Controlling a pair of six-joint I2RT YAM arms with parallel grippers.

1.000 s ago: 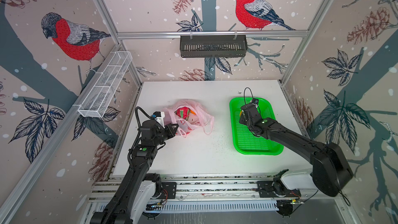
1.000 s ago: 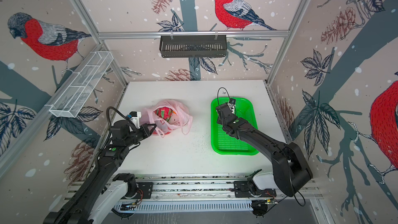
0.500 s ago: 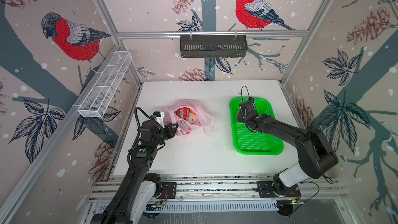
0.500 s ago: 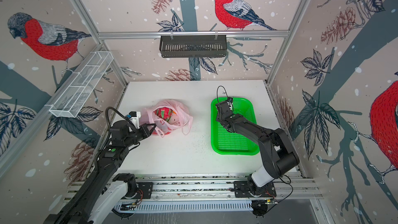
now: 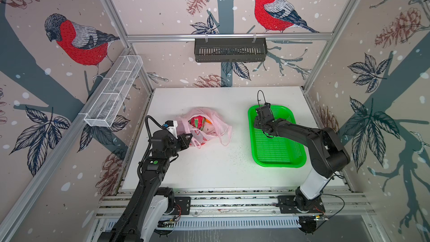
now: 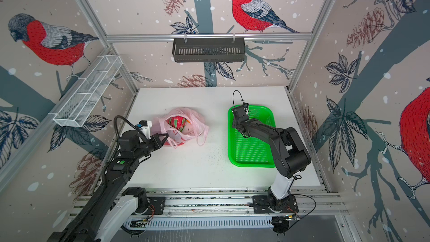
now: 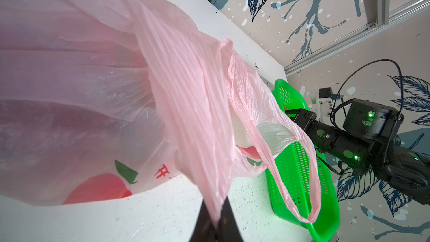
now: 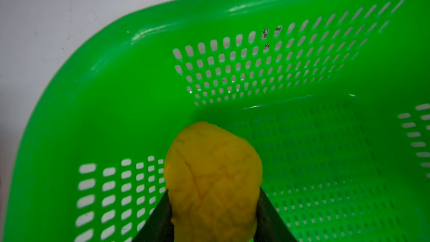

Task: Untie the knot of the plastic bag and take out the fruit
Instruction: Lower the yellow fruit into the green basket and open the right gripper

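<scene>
Left gripper (image 7: 215, 219): you have it clenched on a pleated strip of the plastic bag (image 7: 93, 89). The film runs taut from the pinched jaws up to the bag body.

The bag (image 5: 204, 122) lies on the white table (image 5: 209, 171), well apart from the green basket (image 5: 277, 150), on the basket's side toward your left arm. One loop handle (image 7: 302, 182) hangs slack toward the basket.

Through the bag's open mouth in both top views you see a red-and-green fruit (image 5: 197, 122) with an orange piece (image 5: 208, 121) just beside it on the basket side.

Right gripper (image 8: 213, 190): it grasps the yellow fruit (image 8: 213, 166), one black finger (image 8: 160, 208) on each flank. It sits inside the basket (image 8: 116, 89), at the far corner nearest the bag. You cannot tell whether the fruit touches the basket floor.
</scene>
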